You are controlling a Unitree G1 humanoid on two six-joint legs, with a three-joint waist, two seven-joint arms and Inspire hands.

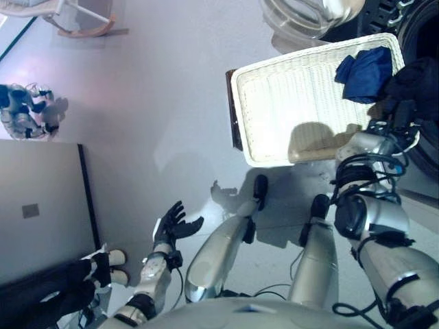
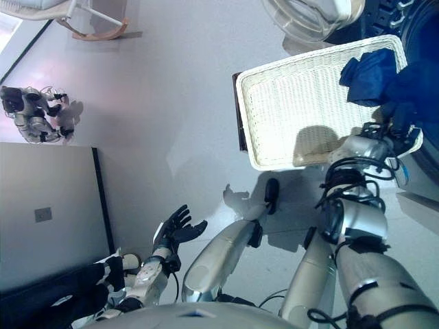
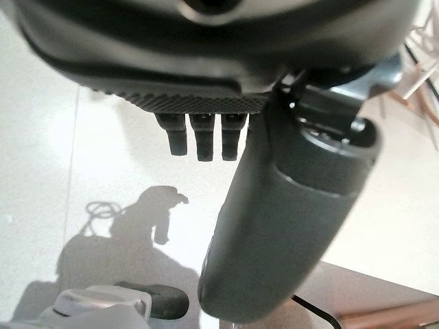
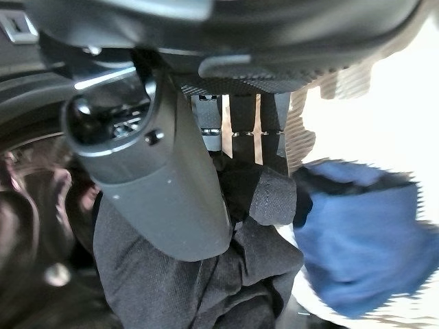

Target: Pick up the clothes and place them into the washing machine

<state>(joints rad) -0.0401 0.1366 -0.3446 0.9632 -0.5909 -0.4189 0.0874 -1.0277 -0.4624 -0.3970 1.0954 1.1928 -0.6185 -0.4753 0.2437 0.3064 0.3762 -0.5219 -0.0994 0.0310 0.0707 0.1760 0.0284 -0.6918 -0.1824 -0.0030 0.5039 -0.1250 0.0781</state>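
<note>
Our right hand (image 4: 206, 137) clutches a dark grey garment (image 4: 199, 274) beside the white wicker basket's (image 1: 288, 116) blue cloth (image 1: 365, 72); the washer stays mostly cut off. Our left hand (image 1: 173, 227) hangs open.

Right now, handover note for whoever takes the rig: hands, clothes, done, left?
Left hand: open, idle, low at the robot's left side, holding nothing.
Right hand: at the white basket's near right corner, fingers shut on the dark garment, beside the washing machine's dark opening.
Blue garment: lying in the basket's corner.
Done: dark garment gripped.
Left: put it into the drum, then fetch the blue one.
</note>
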